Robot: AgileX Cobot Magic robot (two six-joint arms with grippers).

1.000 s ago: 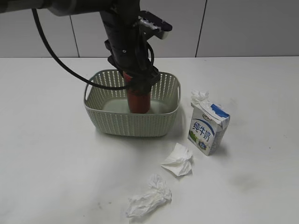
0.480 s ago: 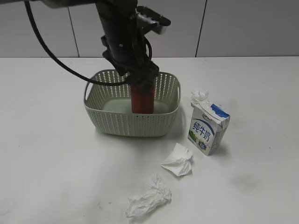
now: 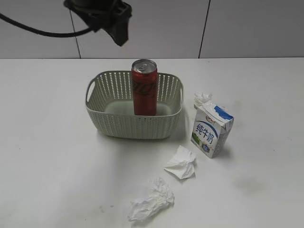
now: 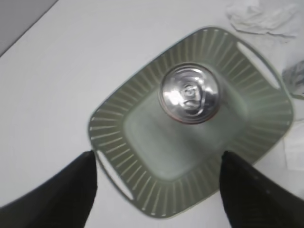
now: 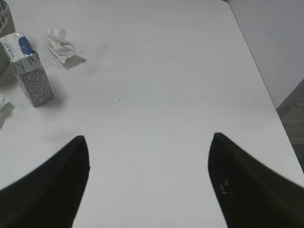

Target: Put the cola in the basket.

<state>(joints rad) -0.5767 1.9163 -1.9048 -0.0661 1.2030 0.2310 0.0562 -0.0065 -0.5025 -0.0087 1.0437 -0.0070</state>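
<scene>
The red cola [image 3: 144,88] stands upright inside the sage-green basket [image 3: 118,124], toward its back right, and rises above the rim. In the left wrist view its silver top [image 4: 190,93] shows from above inside the basket [image 4: 142,187]. My left gripper [image 3: 118,29] is high above the basket's back left, open and empty, with its black fingers spread wide [image 4: 156,164]. My right gripper [image 5: 148,145] is open and empty over bare table; it is out of the exterior view.
A white-and-blue milk carton [image 3: 211,131] stands right of the basket; it also shows in the right wrist view [image 5: 29,69]. Crumpled tissues lie behind the carton [image 3: 203,99], in front of the basket [image 3: 181,163] and near the front edge [image 3: 151,201].
My left gripper has let go of the cola and risen up and to the left, away from the basket. The cola now stands free in the basket.
</scene>
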